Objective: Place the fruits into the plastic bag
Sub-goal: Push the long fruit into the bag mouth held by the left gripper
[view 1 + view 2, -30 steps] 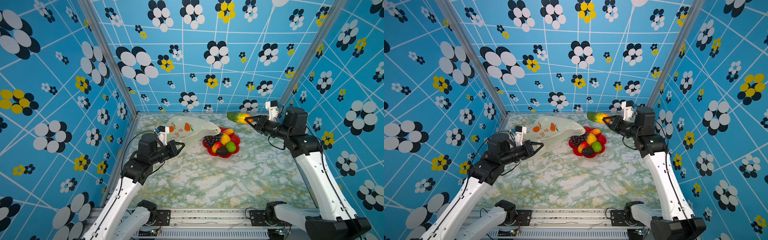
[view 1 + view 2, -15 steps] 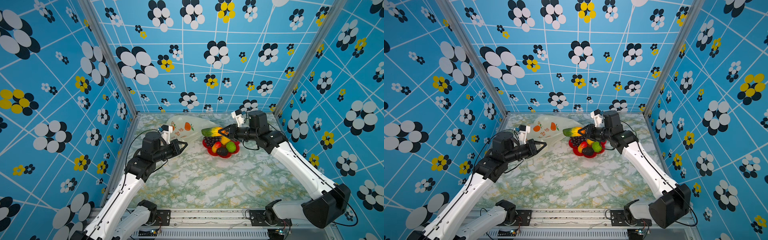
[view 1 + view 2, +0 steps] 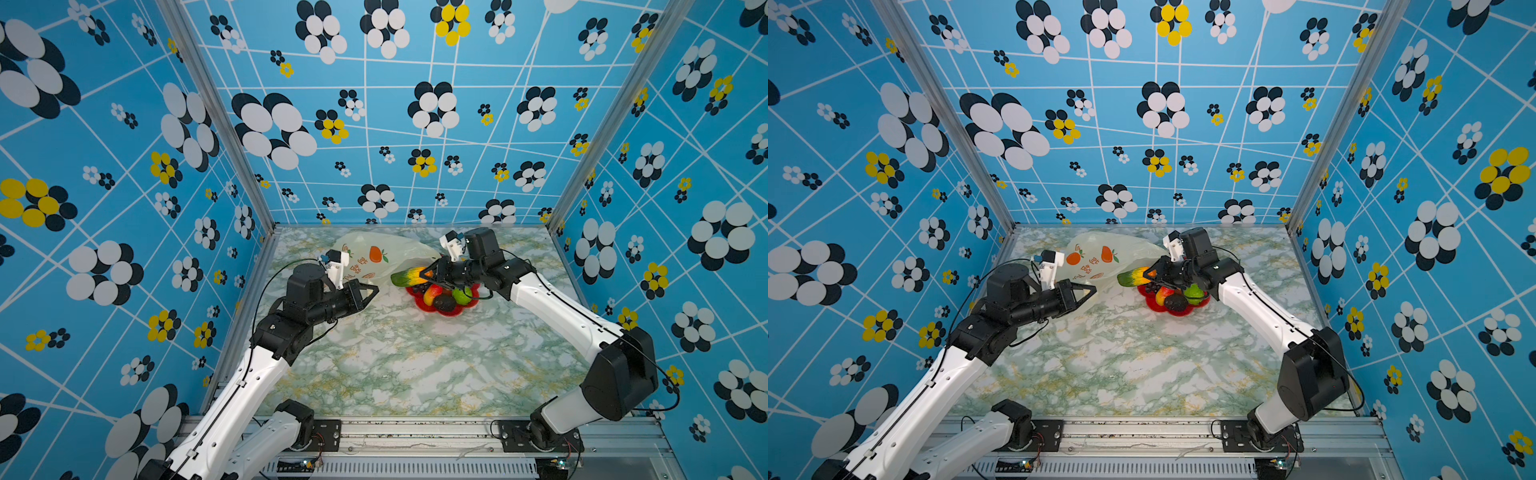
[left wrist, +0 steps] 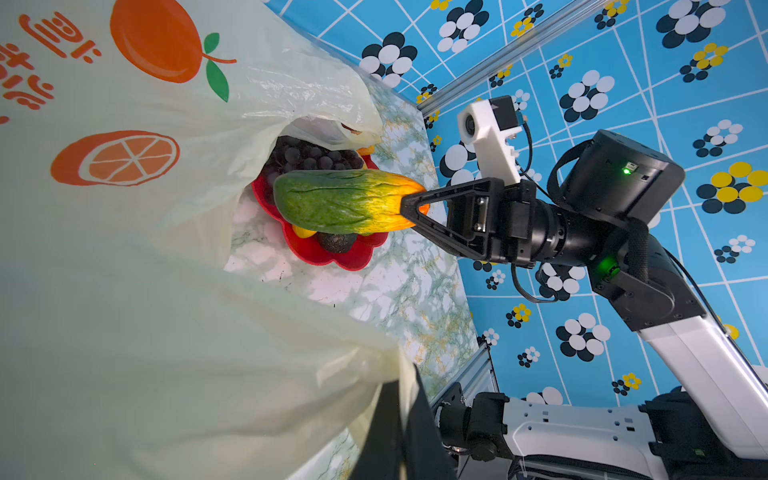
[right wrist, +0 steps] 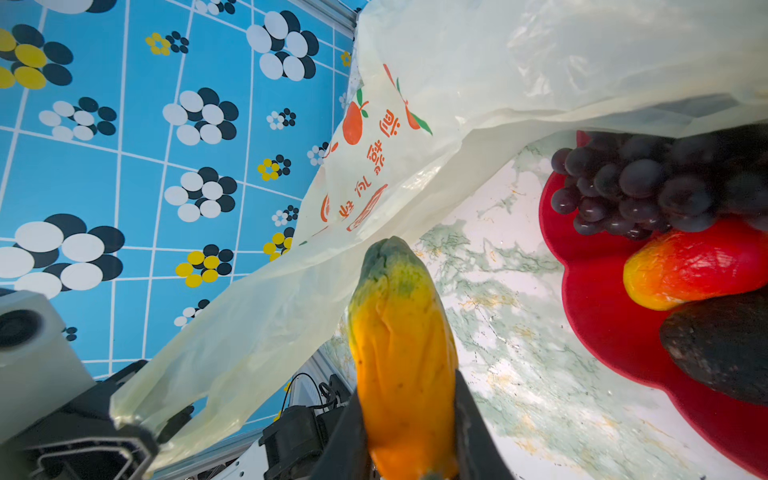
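Orange-green piece [image 4: 349, 201] clamped by its orange end in right gripper [image 4: 415, 205], green tip level at plastic bag [image 3: 374, 257] mouth, above red plate [image 4: 332, 257]. Left gripper [image 3: 372, 291] pinched closed on bag's edge, holding it up. Grape bunch [image 5: 631, 183], mango [image 5: 698, 266], avocado-like fruit [image 5: 723, 349] on plate, on marbled surface [image 3: 395, 353].

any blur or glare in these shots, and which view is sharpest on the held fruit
Left wrist view: orange-green fruit sharp, the near plastic bag soft. Right wrist view: fruit's near end blurred, the grapes crisp. Both top views: evenly lit, no glare, walls bowed by the wide lens.
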